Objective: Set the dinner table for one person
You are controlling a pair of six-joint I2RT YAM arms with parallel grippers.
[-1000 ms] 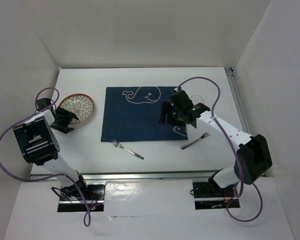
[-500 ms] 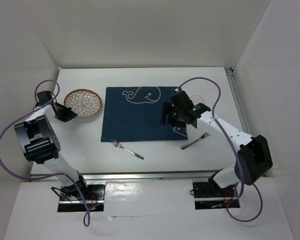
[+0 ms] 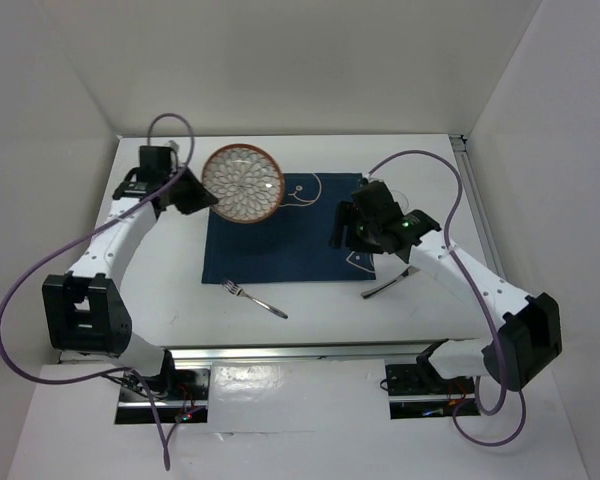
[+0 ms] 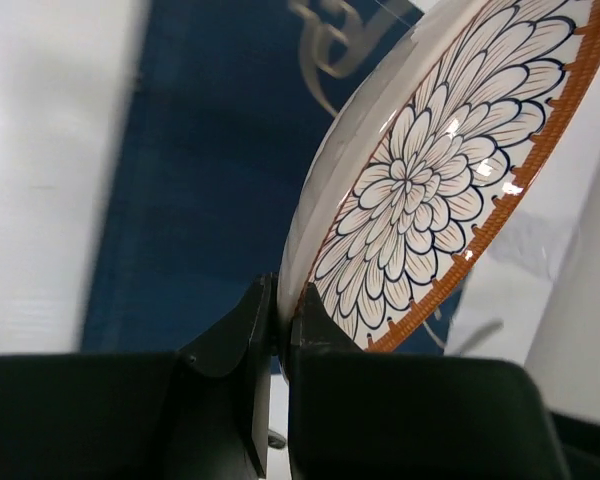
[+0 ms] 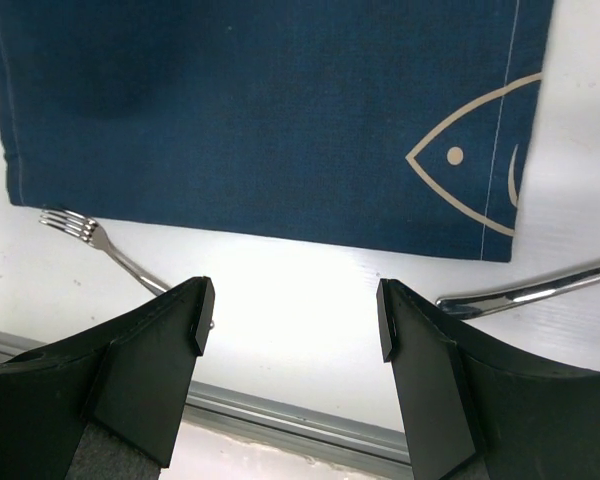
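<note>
Gripping plate (image 4: 410, 190) by its rim above placemat (image 5: 260, 110), left gripper (image 4: 282, 305), right gripper (image 5: 292, 305) spread empty, fork (image 3: 255, 298) on dinner table (image 3: 160, 290).

Placemat (image 3: 270, 245) centre bare; plate (image 3: 242, 183) over far-left corner, right hand (image 5: 290, 305) over right edge, fork (image 3: 255, 298) off near edge.

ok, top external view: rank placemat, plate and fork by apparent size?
1. navy placemat
2. floral plate, held up nearer the camera, so it probably looks bigger than it is
3. fork
</note>
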